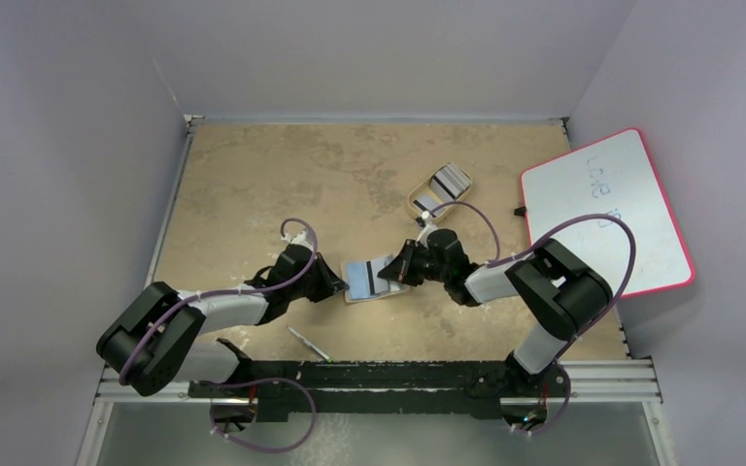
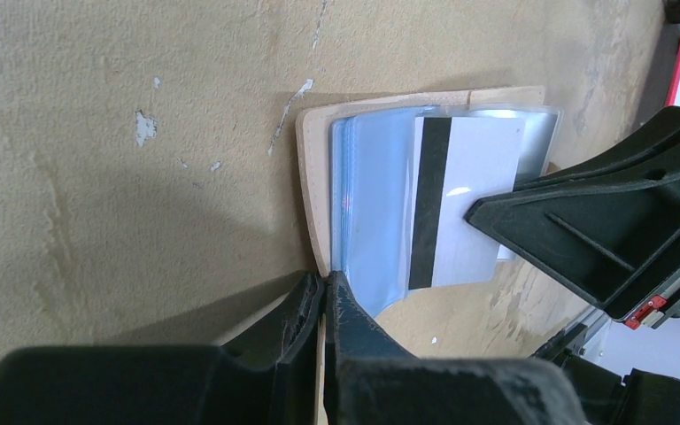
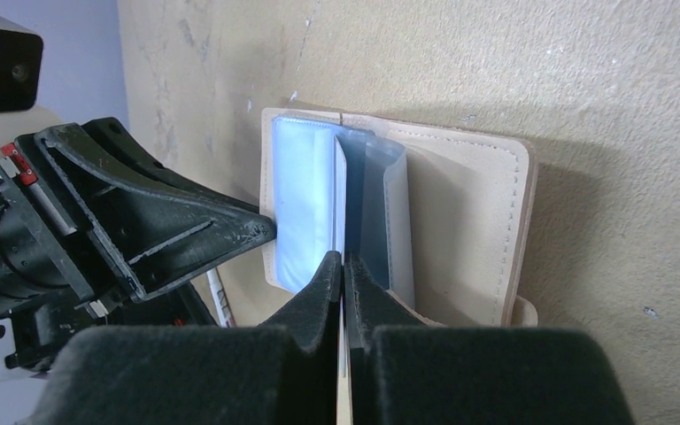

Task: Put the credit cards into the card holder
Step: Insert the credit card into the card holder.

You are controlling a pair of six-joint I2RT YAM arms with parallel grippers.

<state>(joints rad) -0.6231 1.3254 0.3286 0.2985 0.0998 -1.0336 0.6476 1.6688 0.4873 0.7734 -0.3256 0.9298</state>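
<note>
Buckling threatens the credit card (image 2: 469, 208), pinched by the right jaws at a sleeve of the open card holder (image 2: 312, 168) on the table (image 1: 253, 175), if pushed askew while the left jaws clamp its cover

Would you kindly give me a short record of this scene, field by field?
card holder: lying open on the table, blue-grey pockets up
left gripper: shut on the card holder's edge
right gripper: shut on the held card
held card: striped, lying over the pockets
other cards: in the tray, farther back
whiteboard: at the right side
</note>
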